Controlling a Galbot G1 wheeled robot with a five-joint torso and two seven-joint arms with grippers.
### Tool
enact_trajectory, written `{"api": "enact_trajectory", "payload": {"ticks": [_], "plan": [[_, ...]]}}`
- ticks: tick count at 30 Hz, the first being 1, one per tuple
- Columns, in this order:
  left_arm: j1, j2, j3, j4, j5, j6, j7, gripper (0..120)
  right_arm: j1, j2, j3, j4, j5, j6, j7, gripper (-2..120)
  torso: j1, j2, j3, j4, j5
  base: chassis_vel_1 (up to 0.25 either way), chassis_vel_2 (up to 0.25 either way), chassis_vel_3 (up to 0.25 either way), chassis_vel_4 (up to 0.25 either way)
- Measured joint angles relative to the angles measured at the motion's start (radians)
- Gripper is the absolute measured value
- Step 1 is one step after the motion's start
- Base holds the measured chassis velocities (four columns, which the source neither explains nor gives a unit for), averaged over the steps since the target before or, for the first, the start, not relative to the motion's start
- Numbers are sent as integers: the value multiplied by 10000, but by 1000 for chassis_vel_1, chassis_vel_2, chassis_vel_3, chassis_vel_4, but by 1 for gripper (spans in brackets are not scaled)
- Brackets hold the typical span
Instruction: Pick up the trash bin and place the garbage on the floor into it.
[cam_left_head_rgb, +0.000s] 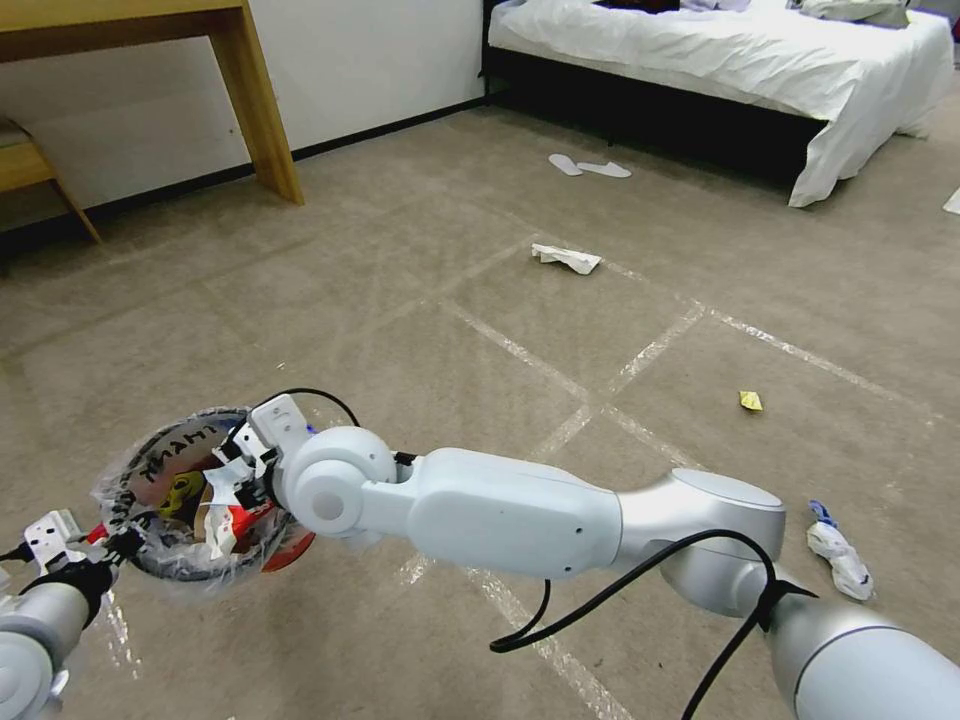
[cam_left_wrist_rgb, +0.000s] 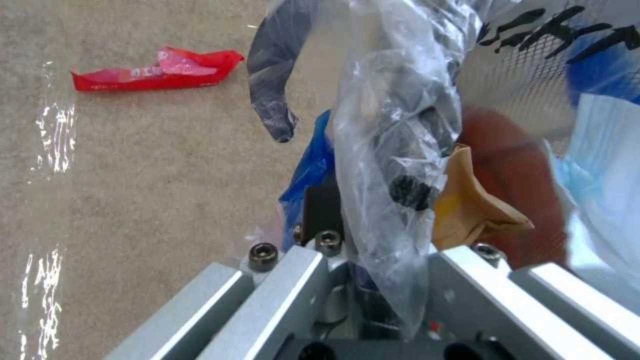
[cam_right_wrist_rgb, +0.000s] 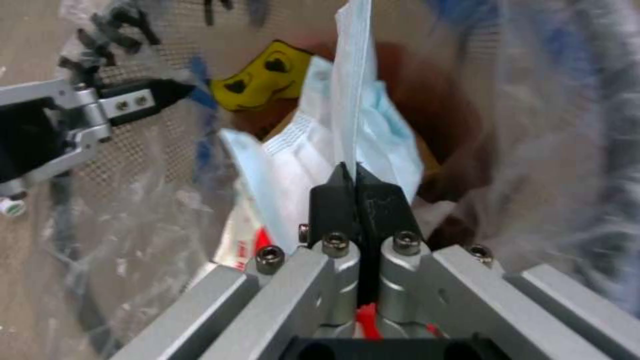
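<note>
Pinching a light-blue mask (cam_right_wrist_rgb: 363, 125), the right hand (cam_right_wrist_rgb: 357, 175) hangs over the trash bin (cam_left_head_rgb: 190, 500), which the left hand (cam_left_head_rgb: 105, 540) clamps by its rim. Tissue (cam_left_head_rgb: 566, 258), yellow scrap (cam_left_head_rgb: 750, 401) and red wrapper (cam_left_wrist_rgb: 157, 70) remain on the floor (cam_left_head_rgb: 450, 330).

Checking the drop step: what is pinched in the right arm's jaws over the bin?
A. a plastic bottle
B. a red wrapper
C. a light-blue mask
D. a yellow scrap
C: in the right wrist view the right gripper has its jaws shut on the edge of the light-blue mask, held over the trash bin.
</note>
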Motion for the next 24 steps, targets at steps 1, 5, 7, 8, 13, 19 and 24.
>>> {"api": "enact_trajectory", "payload": {"ticks": [1, 5, 7, 8, 13, 19, 24], "plan": [[0, -8, -5, 2, 0, -3, 3, 0, 1, 63, -41, -36, -34, 12, 0, 0, 0, 0, 0, 0, 0, 0, 0, 0, 0], [14, -25, -24, 2, 0, -16, 18, 0, 0, 118, -79, -32, -63, 16, 43, 0, 0, 0, 0, 0, 0, 0, 0, 0, 0], [23, -31, -35, 2, 0, -21, 26, 0, 5, 88, -85, 37, -64, -2, 73, 9, 0, 0, 0, 0, 2, 0, 0, 0, 0], [23, -31, -35, 2, 0, -21, 26, 0, 5, 88, -85, 37, -64, -2, 73, 9, 0, 0, 0, 0, 2, 0, 0, 0, 0], [16, -47, -19, 7, 6, -23, 35, 0, 11, -145, -58, 316, -55, -42, 227, 30, 0, 0, 0, -1, 3, 0, 0, 0, 0], [17, -52, 0, 65, 25, -23, 35, 0, 12, -348, -2, 602, -32, -108, 410, 52, 0, 0, 0, -1, 3, 0, 0, 0, 0], [45, -67, 2, 74, 41, -24, 48, 0, 10, -405, 73, 746, -56, -123, 500, 69, 0, 0, 0, 0, 2, 0, 0, 0, 0]]}}
